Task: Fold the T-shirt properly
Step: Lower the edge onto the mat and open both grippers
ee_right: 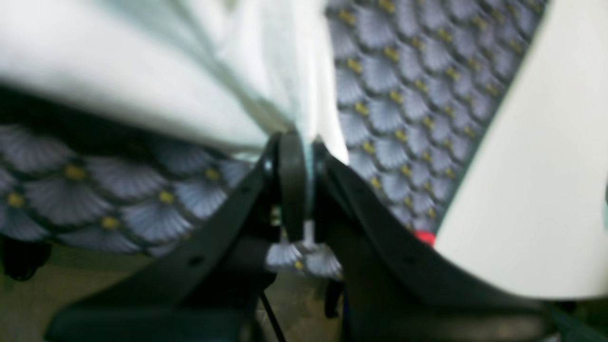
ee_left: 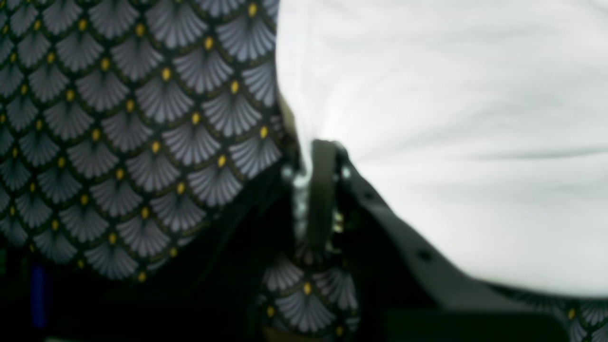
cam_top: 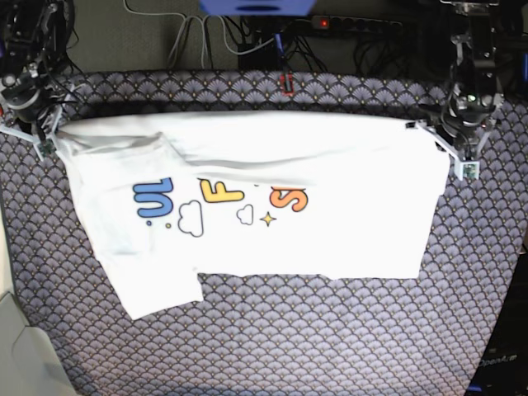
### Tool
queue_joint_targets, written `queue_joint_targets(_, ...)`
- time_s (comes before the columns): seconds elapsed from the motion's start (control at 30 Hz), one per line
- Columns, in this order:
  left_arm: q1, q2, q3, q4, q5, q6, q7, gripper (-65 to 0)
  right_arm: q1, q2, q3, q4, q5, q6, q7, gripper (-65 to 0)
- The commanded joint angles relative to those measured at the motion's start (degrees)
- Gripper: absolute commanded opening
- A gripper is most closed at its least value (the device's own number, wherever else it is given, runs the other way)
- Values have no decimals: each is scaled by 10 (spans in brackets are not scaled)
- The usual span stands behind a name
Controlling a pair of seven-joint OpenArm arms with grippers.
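I have the T-shirt (cam_top: 330,231) spread across the patterned tablecloth (cam_top: 272,330), its top edge doubled over so the folded band covers the upper half of the coloured lettering, with one sleeve hanging out toward seven o'clock in the base view. My left gripper (ee_left: 317,161) is pinching white cloth at the shirt's three o'clock corner; my right gripper (ee_right: 299,156) is pressed together on a bunch of fabric at the ten o'clock corner. Both wrist views are blurred, but cloth clearly runs into each closed pincer. I judge this fold is mid-carry. To do it well I would keep both corners level and the edge between them taut, draw them toward twelve o'clock at one pace, and lay the edge square to the hem before letting go.
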Motion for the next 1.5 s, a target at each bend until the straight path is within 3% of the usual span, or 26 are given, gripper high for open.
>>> queue_joint_targets(0.0,3,-9,-15,10,7,6,-7,-633,-2,9,10,9,-7,-4,3,-650)
queue_joint_targets(0.27,24,-9,-27,10,13,6,-7,-633,-36,8,13,10,-7,-4,4,-650)
queue_joint_targets(0.73,44,-8,-26,5,7,6,-9,-627,-47,-23,13,9,-7,-4,4,-650)
queue_joint_targets(0.83,44,-8,-26,5,7,6,-8,-617,-48,-23,13,9,-7,-4,3,-593)
queue_joint_targets(0.9,45,-9,-22,5,7,5,-7,-555,-48,-24,15,9,-7,-4,3,-523)
queue_joint_targets(0.97,47,-9,-21,5,6,3,-7,-442,-48,-24,16,9,-7,-4,3,-444)
queue_joint_targets(1.13,48,-6,-27,8,12,-61,-7,-200,-48,-24,27,10,-7,-4,0,-337)
queue_joint_targets(1.23,55,-5,-42,10,7,-67,-7,-146,-48,-24,44,10,-7,-4,0,-331)
queue_joint_targets(1.47,49,-3,-112,10,6,-68,-14,-141,-47,-20,86,10,-7,-4,2,-331)
